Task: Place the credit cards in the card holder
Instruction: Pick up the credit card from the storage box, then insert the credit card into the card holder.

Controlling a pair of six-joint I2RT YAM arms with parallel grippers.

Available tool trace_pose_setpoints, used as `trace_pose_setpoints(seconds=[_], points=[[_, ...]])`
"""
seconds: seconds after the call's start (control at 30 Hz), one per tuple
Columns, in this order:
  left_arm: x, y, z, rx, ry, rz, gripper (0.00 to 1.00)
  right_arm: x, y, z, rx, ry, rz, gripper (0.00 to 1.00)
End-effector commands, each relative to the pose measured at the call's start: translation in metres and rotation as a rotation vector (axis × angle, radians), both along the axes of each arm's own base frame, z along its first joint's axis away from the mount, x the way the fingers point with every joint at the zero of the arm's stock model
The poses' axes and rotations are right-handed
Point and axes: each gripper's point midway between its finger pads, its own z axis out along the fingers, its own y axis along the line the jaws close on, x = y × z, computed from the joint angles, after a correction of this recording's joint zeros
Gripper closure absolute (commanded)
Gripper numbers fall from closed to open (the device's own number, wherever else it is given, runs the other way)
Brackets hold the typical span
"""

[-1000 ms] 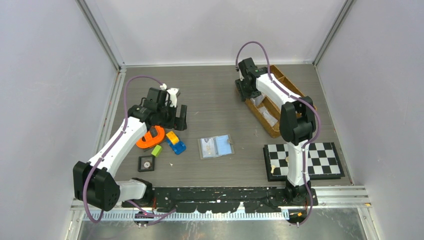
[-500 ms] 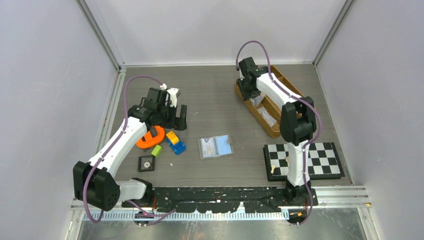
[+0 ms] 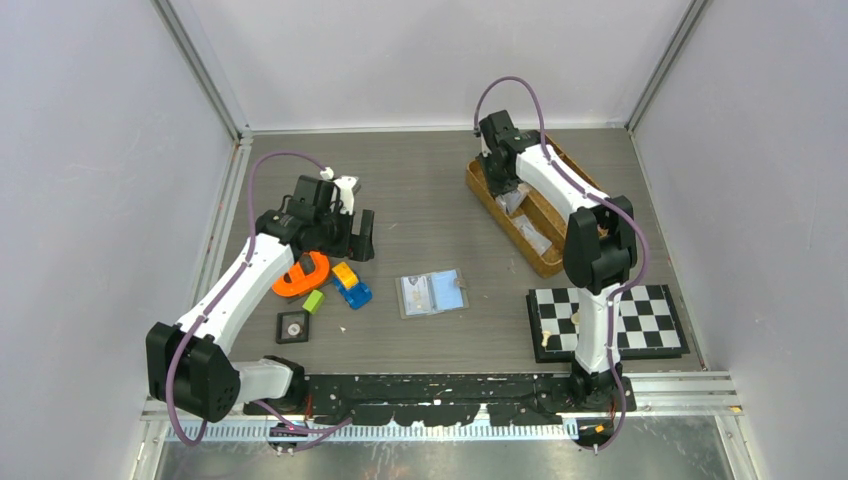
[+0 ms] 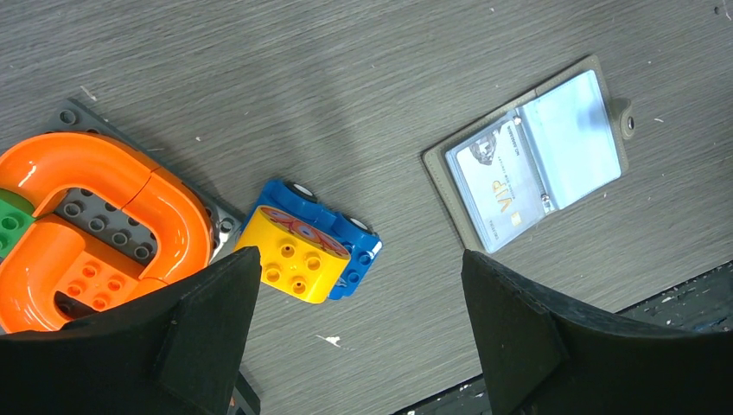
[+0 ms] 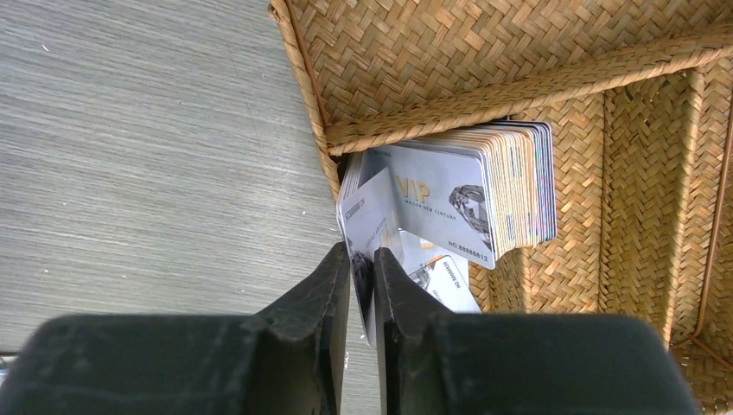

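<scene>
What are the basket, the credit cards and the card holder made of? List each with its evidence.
Basket: woven straw or rattan-like fibre, matt tan; herringbone weave shows.
Credit cards: probably plastic, smooth, slightly glossy, thin even edges, printed faces.
Card holder: grey cover maybe faux leather or fabric; clear shiny plastic sleeves, a card visible through one.

woven basket (image 5: 519, 43): far right of table, askew | checkerboard (image 3: 655, 320): near right corner, flat | orange curved block (image 3: 300, 278): left half, on grey studded plate (image 4: 71, 117) | blue toy car (image 4: 359, 246), yellow brick (image 4: 290, 255) on top: just right of block | green brick (image 3: 313, 300): near side of block | black tile with round dial (image 3: 292, 326): toward near left corner
</scene>
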Motion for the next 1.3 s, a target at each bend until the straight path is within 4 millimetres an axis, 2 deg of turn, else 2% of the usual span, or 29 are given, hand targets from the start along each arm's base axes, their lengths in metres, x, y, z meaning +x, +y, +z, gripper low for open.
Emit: trace_pose_setpoints(seconds=[0.0,0.23,0.43,0.53,0.63,0.73,0.9,1.1,1.27], points=[[0.001,-0.003,0.002,-0.015,-0.01,-0.012,0.11,0.002,0.008,0.041,0.056,-0.079,0.0,0.81],[0.001,-0.003,0.004,-0.017,-0.013,-0.012,0.12,0.005,-0.006,0.053,-0.008,-0.124,-0.028,0.92],[0.001,-0.005,0.005,-0.026,-0.014,-0.022,0.13,0.003,-0.038,0.085,-0.154,-0.216,-0.09,1.0],[-0.001,-0.009,0.006,-0.044,-0.011,-0.043,0.15,-0.008,-0.037,0.11,-0.121,-0.262,-0.088,1.0],[-0.004,-0.018,0.013,-0.088,-0.02,-0.083,0.17,-0.025,-0.026,0.129,-0.023,-0.266,-0.053,1.0],[-0.007,-0.03,0.023,-0.154,-0.046,-0.138,0.18,-0.05,-0.01,0.142,0.103,-0.229,-0.009,0.99],[-0.022,-0.057,0.048,-0.31,-0.108,-0.277,0.18,-0.117,0.039,0.144,0.384,-0.062,0.172,0.99],[-0.066,-0.104,0.077,-0.547,-0.084,-0.545,0.18,-0.211,0.105,0.135,0.663,0.183,0.468,0.99],[-0.092,-0.123,0.089,-0.675,-0.02,-0.672,0.17,-0.272,0.143,0.135,0.826,0.387,0.663,1.0]])
